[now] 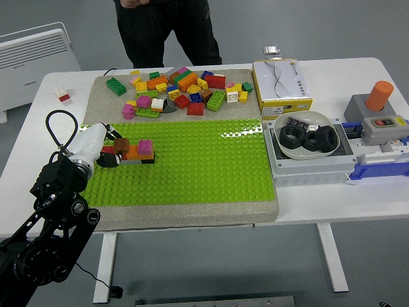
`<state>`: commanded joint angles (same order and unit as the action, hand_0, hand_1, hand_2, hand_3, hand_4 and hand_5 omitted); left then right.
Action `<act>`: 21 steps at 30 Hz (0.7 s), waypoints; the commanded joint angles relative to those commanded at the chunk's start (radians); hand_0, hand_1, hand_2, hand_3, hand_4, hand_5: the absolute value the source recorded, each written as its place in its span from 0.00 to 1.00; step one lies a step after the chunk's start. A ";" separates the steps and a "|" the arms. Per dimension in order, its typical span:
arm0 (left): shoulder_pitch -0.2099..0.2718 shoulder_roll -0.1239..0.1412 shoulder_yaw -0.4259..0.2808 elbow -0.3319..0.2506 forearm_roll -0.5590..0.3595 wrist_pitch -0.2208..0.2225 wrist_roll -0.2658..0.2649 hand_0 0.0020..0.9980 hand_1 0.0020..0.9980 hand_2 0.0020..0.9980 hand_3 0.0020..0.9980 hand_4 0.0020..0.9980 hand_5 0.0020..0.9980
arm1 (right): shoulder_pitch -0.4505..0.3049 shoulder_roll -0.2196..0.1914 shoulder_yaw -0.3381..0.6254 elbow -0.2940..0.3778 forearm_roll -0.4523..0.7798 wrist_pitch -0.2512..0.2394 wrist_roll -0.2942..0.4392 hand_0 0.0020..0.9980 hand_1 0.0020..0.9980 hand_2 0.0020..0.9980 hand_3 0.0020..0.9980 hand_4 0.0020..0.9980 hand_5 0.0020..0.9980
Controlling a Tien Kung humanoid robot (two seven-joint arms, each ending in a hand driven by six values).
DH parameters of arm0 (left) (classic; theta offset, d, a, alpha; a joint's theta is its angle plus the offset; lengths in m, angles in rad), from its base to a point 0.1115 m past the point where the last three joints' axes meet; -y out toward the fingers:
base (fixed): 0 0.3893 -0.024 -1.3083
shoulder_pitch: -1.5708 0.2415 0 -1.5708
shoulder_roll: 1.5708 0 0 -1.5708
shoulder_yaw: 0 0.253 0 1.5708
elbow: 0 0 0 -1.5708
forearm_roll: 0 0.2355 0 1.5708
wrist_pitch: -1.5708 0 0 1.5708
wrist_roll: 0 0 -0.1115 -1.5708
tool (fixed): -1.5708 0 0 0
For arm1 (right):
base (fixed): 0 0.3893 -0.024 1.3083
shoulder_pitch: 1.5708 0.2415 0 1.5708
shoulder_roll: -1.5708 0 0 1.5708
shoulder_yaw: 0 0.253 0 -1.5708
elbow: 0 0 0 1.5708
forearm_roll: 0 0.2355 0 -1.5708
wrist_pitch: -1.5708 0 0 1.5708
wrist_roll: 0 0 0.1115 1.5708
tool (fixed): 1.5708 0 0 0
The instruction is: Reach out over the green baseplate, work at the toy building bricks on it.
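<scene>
At the table's left edge, a small red-and-white brick (pixel 62 95) lies alone on the white table (pixel 332 198), well apart from the work. The robot's left hand (pixel 110 152) reaches in over the green baseplate (pixel 192 166), its fingers curled around a brown piece above a short brick stack (pixel 135 152): red at the hand, orange and a pink cap beside it, black at the base. The fingers look set around that brown piece, though whether they truly grip it or merely press it is hard to tell. The step in hand appears to be bringing the brown brick over the stack to set it beside the pink one; the next move would call for a steady push straight down onto the studs, without dragging the whole stack sideways. Behind the baseplate, a loose pile of bricks (pixel 182 89) waits on the grey mat, and a person (pixel 163 29) stands at the far side, hands off the table. Further right sit a yellow box (pixel 281 80), a bowl of black nuts (pixel 305 135) and an orange-knobbed unit (pixel 377 105). The right arm is out of view.
</scene>
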<state>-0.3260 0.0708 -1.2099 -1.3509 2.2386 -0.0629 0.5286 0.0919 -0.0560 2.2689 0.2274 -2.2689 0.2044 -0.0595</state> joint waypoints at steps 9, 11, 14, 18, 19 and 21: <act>-0.006 -0.015 0.023 0.010 0.004 0.019 -0.008 0.85 0.80 0.68 0.29 0.58 0.00 | 0.001 0.001 0.000 0.003 0.000 0.000 -0.002 0.67 0.64 0.72 0.72 0.73 0.99; -0.008 -0.017 0.027 0.012 0.003 0.021 -0.009 0.85 0.80 0.68 0.29 0.57 0.00 | 0.001 0.001 0.000 0.004 0.000 0.001 -0.003 0.67 0.64 0.72 0.72 0.73 0.98; -0.010 -0.020 0.032 0.018 0.001 0.024 -0.010 0.85 0.80 0.68 0.29 0.57 0.00 | 0.001 0.001 0.000 0.005 0.000 0.001 -0.003 0.67 0.64 0.72 0.72 0.73 0.98; -0.012 -0.022 0.032 0.031 0.000 0.036 -0.015 0.85 0.80 0.68 0.29 0.56 0.00 | 0.002 0.001 0.000 0.006 0.000 0.002 -0.004 0.67 0.64 0.72 0.72 0.73 0.98; -0.013 -0.023 0.031 0.034 0.000 0.040 -0.016 0.85 0.80 0.68 0.29 0.56 0.00 | 0.002 0.001 0.000 0.006 0.000 0.002 -0.004 0.67 0.64 0.72 0.72 0.73 0.98; -0.014 -0.023 0.031 0.040 -0.002 0.047 -0.018 0.85 0.80 0.68 0.29 0.56 0.00 | 0.002 0.002 0.000 0.006 0.000 0.002 -0.004 0.67 0.64 0.72 0.72 0.73 0.98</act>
<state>-0.3396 0.0475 -1.1785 -1.3110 2.2369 -0.0161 0.5109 0.0941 -0.0544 2.2689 0.2334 -2.2689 0.2063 -0.0634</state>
